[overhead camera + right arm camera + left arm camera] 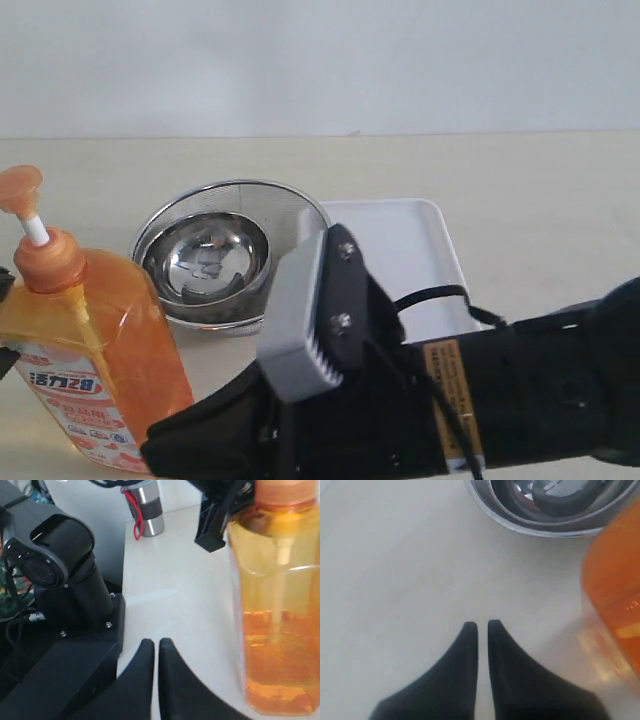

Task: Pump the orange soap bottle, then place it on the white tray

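The pale tabletop (pixel 540 190) carries four things. The right arm (pixel 540 390), black and bulky, reaches in low along the near edge, its end just short of the bottle.

One orange soap bottle (pixel 95 340) stands upright at the near left corner, pump head up on its white stem, printed label low on its face. One white tray (pixel 440 215) lies flat about mid-table, bare, well apart from the bottle. One round mesh strainer (pixel 290 205) sits just beside the tray's left edge, between tray and bottle, with one smaller steel bowl (pixel 205 255) inside it.

There are two grippers. The left gripper (pixel 482 625) has its black fingers pressed nearly together over bare tabletop, holding nothing; the bottle (pixel 615 590) stands off to one side of the tips, not between them. The right gripper (pixel 156 642) is likewise closed and empty, with the bottle (pixel 275 630) near its tips but clear of them.
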Robot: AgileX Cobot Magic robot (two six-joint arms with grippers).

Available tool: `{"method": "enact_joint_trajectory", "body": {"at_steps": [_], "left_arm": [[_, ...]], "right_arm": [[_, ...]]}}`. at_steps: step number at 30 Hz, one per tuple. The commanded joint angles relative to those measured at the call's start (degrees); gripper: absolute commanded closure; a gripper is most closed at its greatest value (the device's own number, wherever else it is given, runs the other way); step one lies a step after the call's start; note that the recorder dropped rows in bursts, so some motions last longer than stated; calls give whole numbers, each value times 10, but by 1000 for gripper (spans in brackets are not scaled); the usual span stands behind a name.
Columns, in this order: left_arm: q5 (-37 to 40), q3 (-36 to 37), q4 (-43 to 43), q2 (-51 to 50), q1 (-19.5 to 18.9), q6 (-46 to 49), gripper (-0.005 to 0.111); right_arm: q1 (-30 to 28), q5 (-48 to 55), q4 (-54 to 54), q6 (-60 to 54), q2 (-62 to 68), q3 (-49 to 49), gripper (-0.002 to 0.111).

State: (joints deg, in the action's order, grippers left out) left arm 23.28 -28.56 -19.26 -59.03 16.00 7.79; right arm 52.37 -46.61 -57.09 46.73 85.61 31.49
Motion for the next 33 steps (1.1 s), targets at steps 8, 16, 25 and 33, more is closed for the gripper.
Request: {"method": "enact_joint_trajectory", "body": {"at_steps": [8,16,25,33], "left_arm": [[42,1,80,50,2,90,102],[9,1,80,37,2,106,102],[-44,0,75,-17,2,121,102],[-18,0,88,-13,2,126,102]], "right_arm": [[53,70,66,-67,114,115,109],[53,69,74,-67,135,126,109],[53,84,75,-67,135,126,109],[53,132,129,-96,135,126,109]]}}
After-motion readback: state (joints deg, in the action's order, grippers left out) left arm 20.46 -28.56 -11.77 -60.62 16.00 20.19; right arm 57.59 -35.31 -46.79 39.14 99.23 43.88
